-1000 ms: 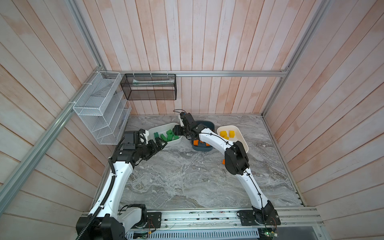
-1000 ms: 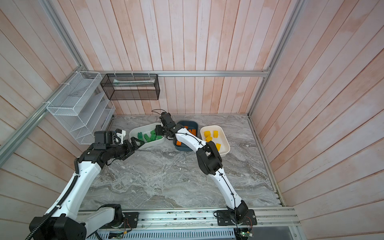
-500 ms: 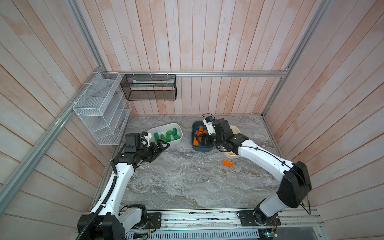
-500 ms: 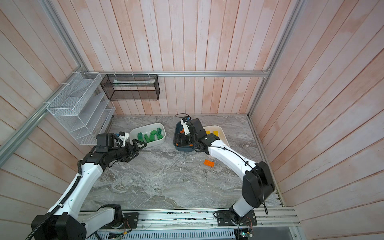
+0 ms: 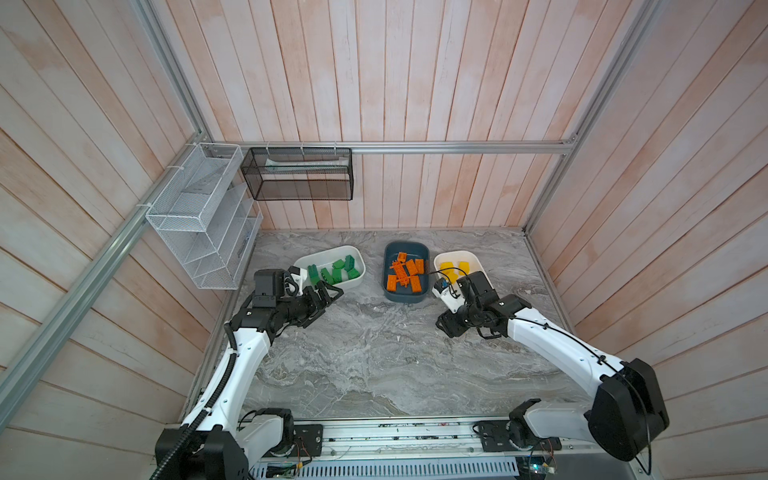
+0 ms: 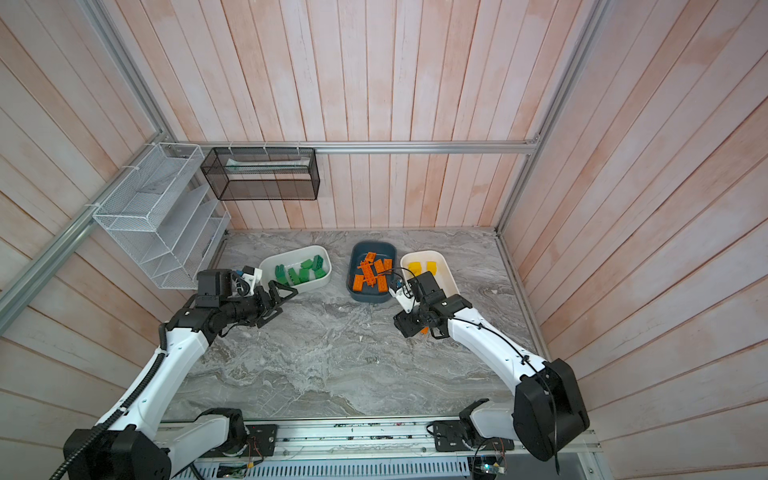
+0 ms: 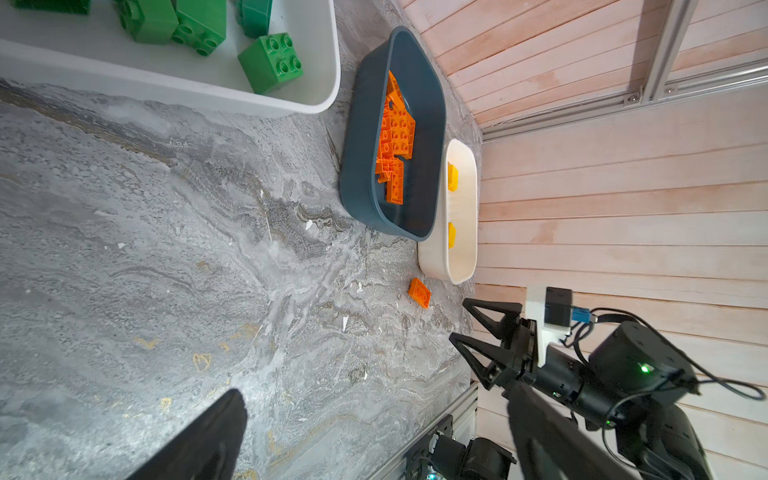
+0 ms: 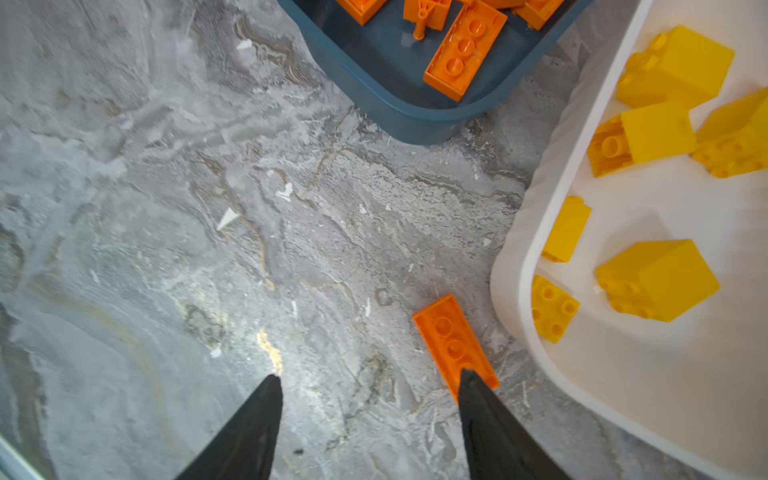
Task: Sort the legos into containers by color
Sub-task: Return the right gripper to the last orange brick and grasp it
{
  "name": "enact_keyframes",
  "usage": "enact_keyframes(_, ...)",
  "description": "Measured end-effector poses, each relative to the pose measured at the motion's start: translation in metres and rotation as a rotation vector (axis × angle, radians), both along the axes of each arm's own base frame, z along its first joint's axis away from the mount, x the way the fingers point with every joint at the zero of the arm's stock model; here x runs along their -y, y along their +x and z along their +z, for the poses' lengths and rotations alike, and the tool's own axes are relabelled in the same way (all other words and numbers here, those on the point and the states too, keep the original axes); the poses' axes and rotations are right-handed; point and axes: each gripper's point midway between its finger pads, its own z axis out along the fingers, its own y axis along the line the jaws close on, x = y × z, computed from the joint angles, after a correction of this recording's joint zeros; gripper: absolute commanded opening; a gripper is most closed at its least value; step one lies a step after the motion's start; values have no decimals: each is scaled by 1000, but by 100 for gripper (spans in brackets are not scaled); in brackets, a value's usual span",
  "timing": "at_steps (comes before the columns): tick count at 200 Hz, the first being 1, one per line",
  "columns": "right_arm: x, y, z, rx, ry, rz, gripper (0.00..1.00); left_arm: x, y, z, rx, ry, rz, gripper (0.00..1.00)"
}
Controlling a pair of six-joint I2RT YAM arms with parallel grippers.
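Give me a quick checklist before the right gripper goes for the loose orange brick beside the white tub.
1. Orange brick flat on the table, apart from the white tub: ok.
2. Right gripper open and empty: ok.
3. Brick centred between its fingers: not ok; it lies at one fingertip, off to the side.
4. Free floor in the dark tub for it: ok.
5. Left gripper out of the way, open by the tub of green bricks: ok.
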Motion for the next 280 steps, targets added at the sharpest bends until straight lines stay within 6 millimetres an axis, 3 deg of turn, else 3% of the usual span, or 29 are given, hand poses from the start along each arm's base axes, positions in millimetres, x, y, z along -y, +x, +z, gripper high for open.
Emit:
enact_keyframes(32, 10, 3, -27, -26, -91, 105, 56, 0, -1, 1, 4, 0, 0, 100)
enact_keyframes(78, 25, 9, -63, -79, -210, 163, 57, 0, -3, 1, 8, 2, -2, 100)
enact_keyframes(188, 33, 35, -75, -60, -300, 178, 59, 0, -7, -8, -2, 16, -14, 100)
enact_keyframes(280, 40, 27, -89, -137, -295, 171, 59, -1, -12, -11, -11, 24, -22, 100)
